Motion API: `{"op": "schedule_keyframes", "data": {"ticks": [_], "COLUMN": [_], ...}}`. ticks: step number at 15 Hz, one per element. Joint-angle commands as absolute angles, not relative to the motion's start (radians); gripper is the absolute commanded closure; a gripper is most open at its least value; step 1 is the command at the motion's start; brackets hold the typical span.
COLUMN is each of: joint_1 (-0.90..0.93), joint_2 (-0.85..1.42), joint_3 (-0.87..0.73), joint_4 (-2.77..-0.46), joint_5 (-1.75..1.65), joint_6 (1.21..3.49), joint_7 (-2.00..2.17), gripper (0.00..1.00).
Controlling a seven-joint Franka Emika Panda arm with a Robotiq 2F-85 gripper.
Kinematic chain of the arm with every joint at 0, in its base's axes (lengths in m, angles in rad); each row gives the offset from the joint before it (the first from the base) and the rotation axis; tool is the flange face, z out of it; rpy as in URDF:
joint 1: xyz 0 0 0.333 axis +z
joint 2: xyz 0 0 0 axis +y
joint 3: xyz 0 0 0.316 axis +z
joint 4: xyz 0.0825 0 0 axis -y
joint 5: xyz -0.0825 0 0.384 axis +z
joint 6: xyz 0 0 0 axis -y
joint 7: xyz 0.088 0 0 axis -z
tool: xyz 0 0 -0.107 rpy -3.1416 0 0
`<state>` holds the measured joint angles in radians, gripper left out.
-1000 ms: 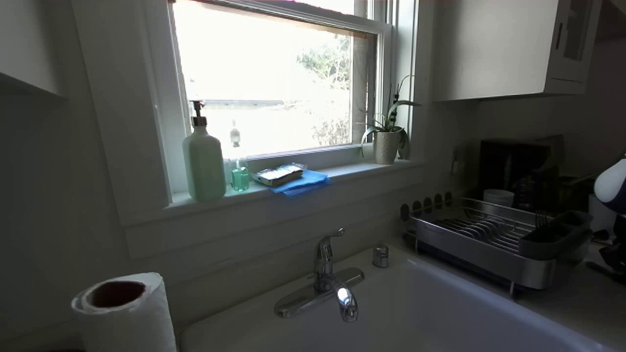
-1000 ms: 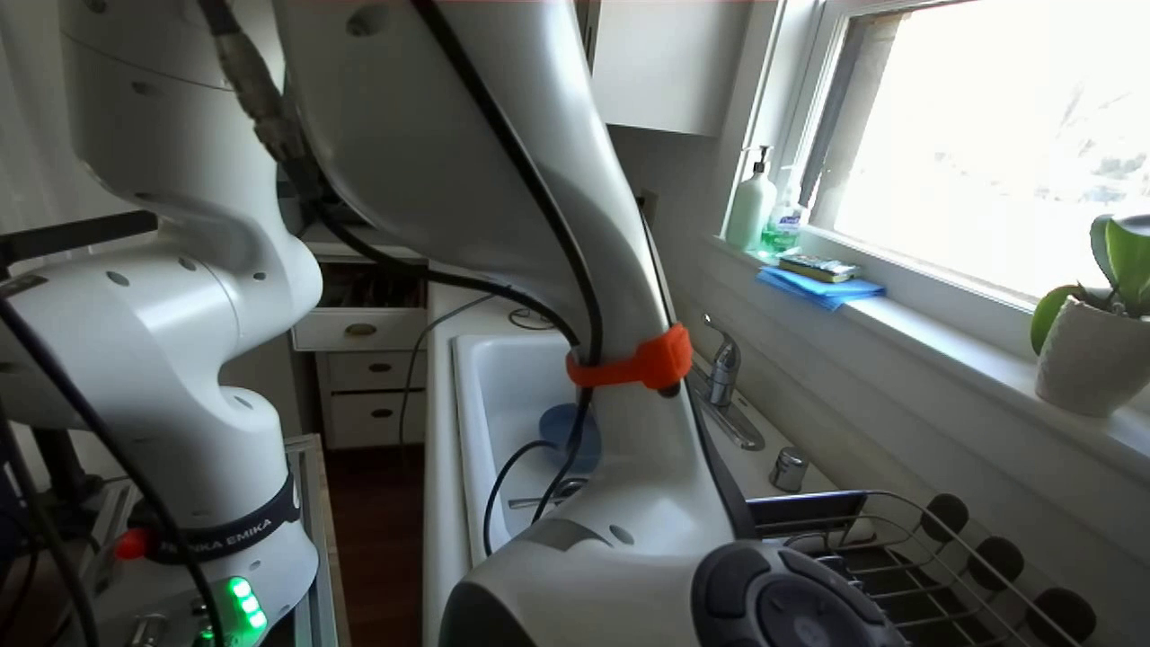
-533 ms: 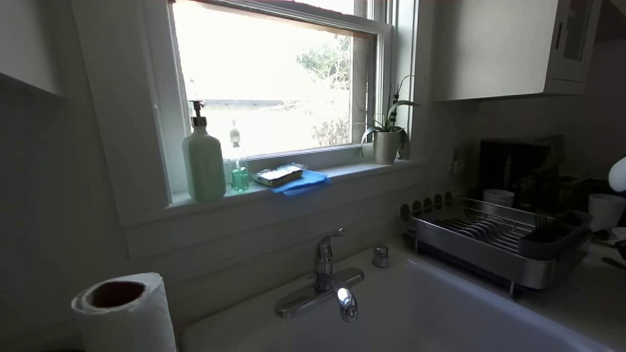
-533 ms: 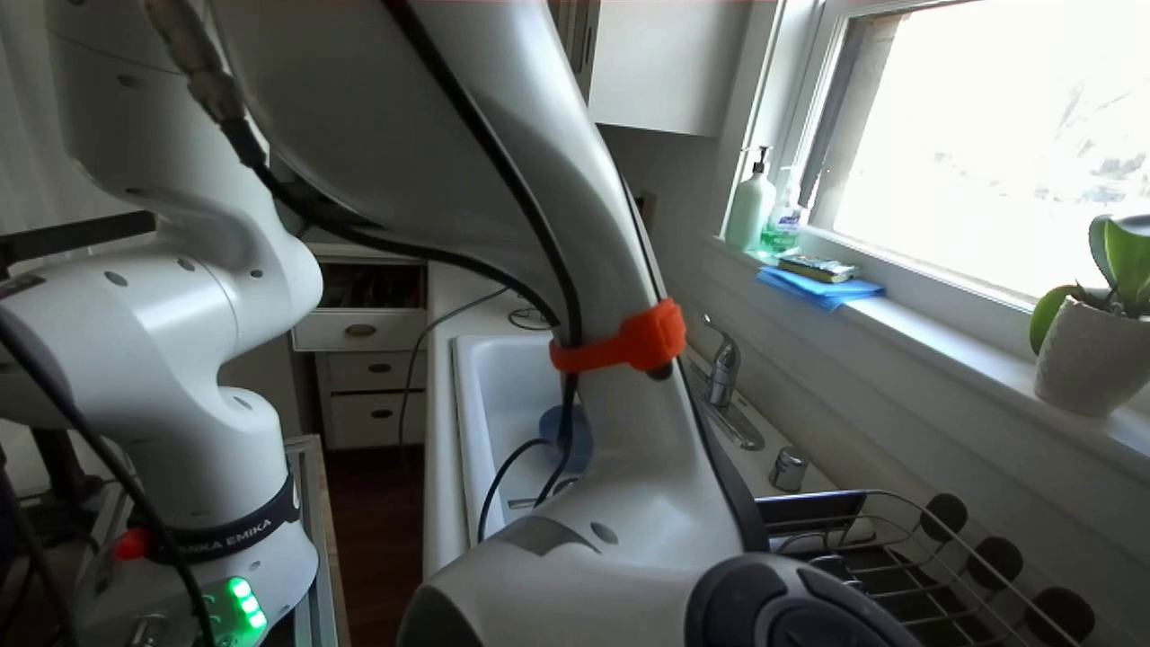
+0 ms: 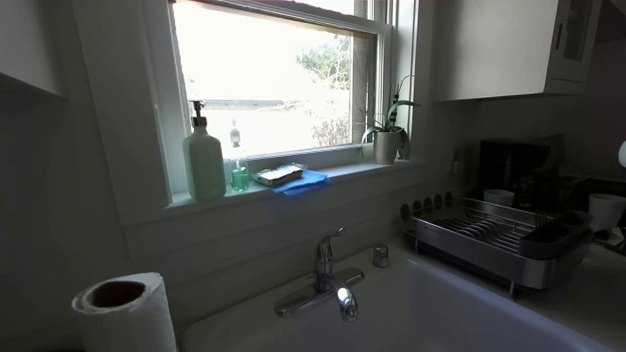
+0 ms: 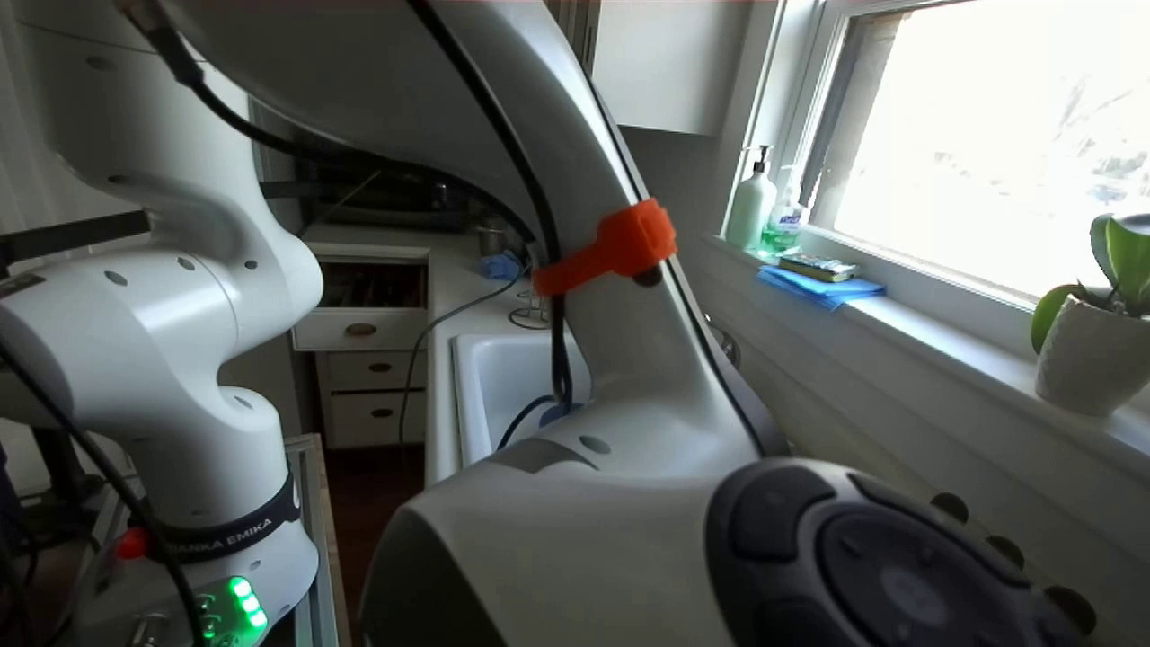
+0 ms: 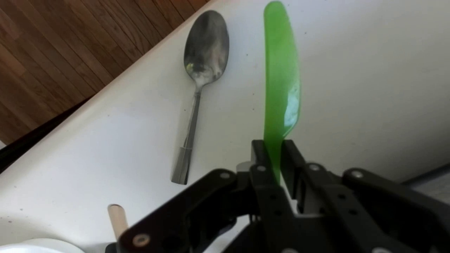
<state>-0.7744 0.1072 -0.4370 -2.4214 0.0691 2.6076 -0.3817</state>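
One tool [image 7: 273,151] pinches one green knife [image 7: 280,73]; one metal spoon [image 7: 204,70] lies on the counter [image 7: 137,147].

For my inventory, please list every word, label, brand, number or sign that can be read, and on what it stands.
"ANKA EMIKA": on the black band around the robot's base; its start is hidden.
Small bottle: label too small to read.
Packet: print too blurred to read.
Dial: marks too faint to read.
No text shows on the knife or the spoon.
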Motion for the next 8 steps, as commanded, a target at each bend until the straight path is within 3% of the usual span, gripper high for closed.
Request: {"op": "schedule_keyframes", "data": {"ticks": [1, 7, 8], "joint_1": [-0.768, -0.768, -0.765], "joint_2": [0.025, -0.058, -0.013], "joint_3": [-0.471, -0.501, -0.501], "joint_4": [-2.433, -2.418, -2.418], "joint_5": [0.004, -0.096, -0.049], "joint_6": [2.526, 2.413, 2.46], "joint_7": [-0.317, -0.184, -0.24], "gripper": [0.96, 0.96, 0.85]}}
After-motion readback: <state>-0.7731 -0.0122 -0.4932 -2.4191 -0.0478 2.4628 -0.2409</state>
